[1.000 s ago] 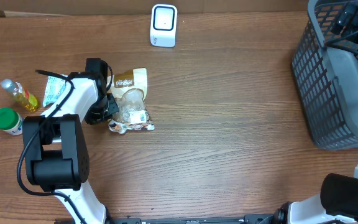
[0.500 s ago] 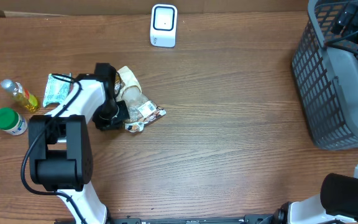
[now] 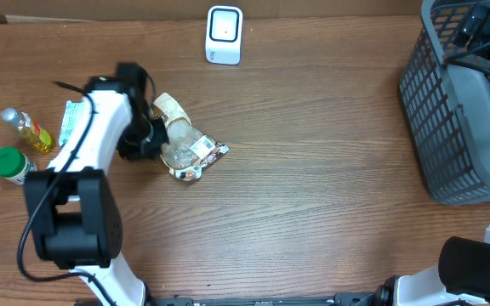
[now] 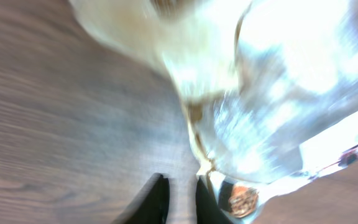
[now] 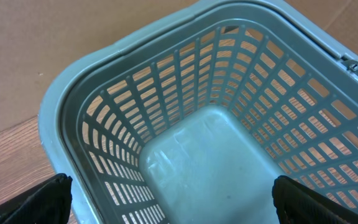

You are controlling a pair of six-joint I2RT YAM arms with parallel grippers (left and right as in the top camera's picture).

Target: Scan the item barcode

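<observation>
The item is a clear crinkly snack bag (image 3: 185,149) with a tan top and a white barcode label. It lies on the wooden table at an angle, right of my left gripper (image 3: 147,140). In the left wrist view the bag (image 4: 278,93) fills the upper right, blurred and glaring. My left gripper (image 4: 182,199) shows a narrow gap with bare wood between its dark fingers (image 4: 154,202), and the bag's edge lies on the table below the right one. The white scanner (image 3: 224,35) stands at the back. My right gripper (image 5: 179,199) hangs wide open over the basket (image 5: 61,106).
A grey mesh basket (image 3: 449,110) stands at the right edge of the table. At the left lie a green packet (image 3: 73,123), a small bottle of yellow liquid (image 3: 25,129) and a green-capped jar (image 3: 11,165).
The left gripper dragged the bag right and turned it, then drew back up and left. Its jaws have parted and the bag lies loose. The right arm has not moved.
</observation>
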